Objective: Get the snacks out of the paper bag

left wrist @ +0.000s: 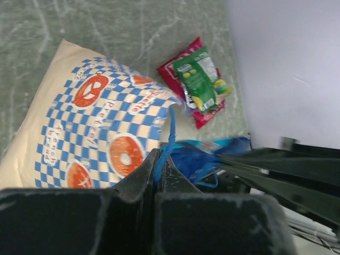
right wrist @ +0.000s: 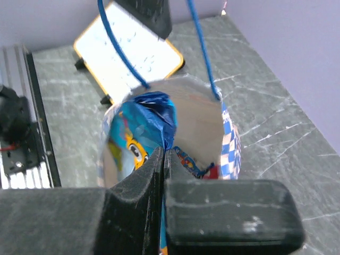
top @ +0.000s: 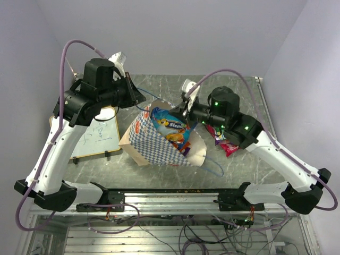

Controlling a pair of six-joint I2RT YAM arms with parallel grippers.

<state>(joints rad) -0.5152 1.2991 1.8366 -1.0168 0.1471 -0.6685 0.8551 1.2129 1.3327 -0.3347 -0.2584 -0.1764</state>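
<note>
1. Walls [top: 175, 32], plain lilac, close in the table at 9, 12 and 3 o'clock.
2. Table [top: 159, 87]: grey-green marble-look top with pale veins. A metal rail [top: 170, 199] runs along its 6 o'clock edge, where both arm bases sit.
3. Left arm: it rises from 7 o'clock with the elbow high and bends in toward the centre. The left gripper [top: 139, 98] hangs at 11 o'clock of the bag, its jaws pressed together on a blue cord [left wrist: 169, 135] handle, which is drawn taut.
4. Right arm: it reaches in high from 5 o'clock. The right gripper [top: 184, 114] sits at the bag's mouth, at 1 o'clock of the bag, its fingers closed tight on the top edge of the blue packet [top: 170, 127].
5. Bag [top: 154, 146]: mid-table, leaning on its side with the mouth gaping toward 3 o'clock. It is cream with blue-and-white checks and red-orange round marks, and the inside is plain. Its second handle lies slack on the table at 5 o'clock.
6. Board [top: 98, 135]: white with a yellow frame, flat at 9 o'clock of the bag and near it.
7. Blue packet: glossy, with a yellow cartoon figure, partly out of the mouth. More bright wrappers show deeper inside.
8. Red packet [left wrist: 170, 74] and green packet [left wrist: 199, 79]: on the table at 3 o'clock of the bag, the green lying on the red. In the top view both are partly under the right arm.
</note>
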